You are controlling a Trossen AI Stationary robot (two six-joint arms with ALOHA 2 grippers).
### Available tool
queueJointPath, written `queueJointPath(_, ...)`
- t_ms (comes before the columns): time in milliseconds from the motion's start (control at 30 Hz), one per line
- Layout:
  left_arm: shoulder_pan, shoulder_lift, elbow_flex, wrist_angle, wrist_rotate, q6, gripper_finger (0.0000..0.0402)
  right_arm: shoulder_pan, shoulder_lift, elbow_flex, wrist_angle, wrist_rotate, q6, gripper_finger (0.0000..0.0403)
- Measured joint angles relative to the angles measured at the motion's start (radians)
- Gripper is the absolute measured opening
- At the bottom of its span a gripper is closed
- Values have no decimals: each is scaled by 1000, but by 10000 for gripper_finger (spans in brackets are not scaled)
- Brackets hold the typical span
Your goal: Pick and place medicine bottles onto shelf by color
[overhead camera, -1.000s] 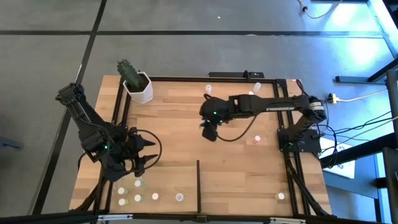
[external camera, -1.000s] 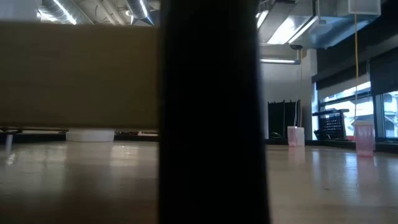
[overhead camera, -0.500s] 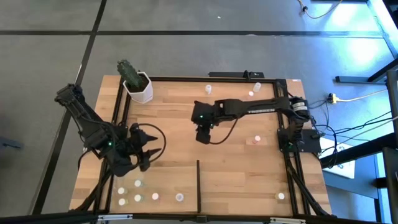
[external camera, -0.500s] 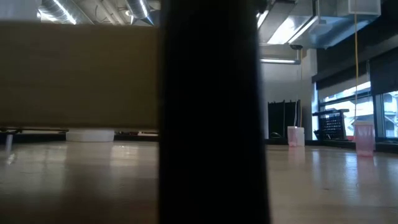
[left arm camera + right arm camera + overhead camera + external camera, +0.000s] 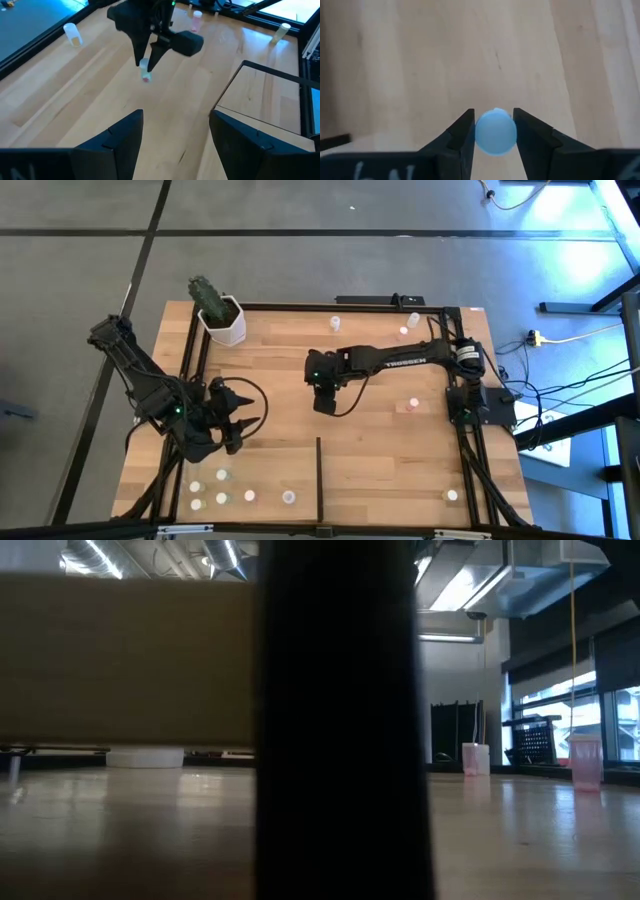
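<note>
Right claw pinches a bottle by its cap above mid-worktop | left claw waits open, empty, near shelf | risk: shallow cap grip slips, bottle drops and rolls.

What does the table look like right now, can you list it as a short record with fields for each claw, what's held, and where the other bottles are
right claw: mid-table, shut on a small bottle, carried above the wood
left claw: open, empty, left side of table
shelf: front left, several bottles along its front edge
loose bottles: one right of centre, a few near the back edge, one front right
cactus pot: back left corner
</note>
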Motion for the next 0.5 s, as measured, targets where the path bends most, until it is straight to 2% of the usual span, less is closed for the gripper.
queueJointPath(500,0,0,0,-18,0,2,222,-2,16,0,22,19,-25,124)
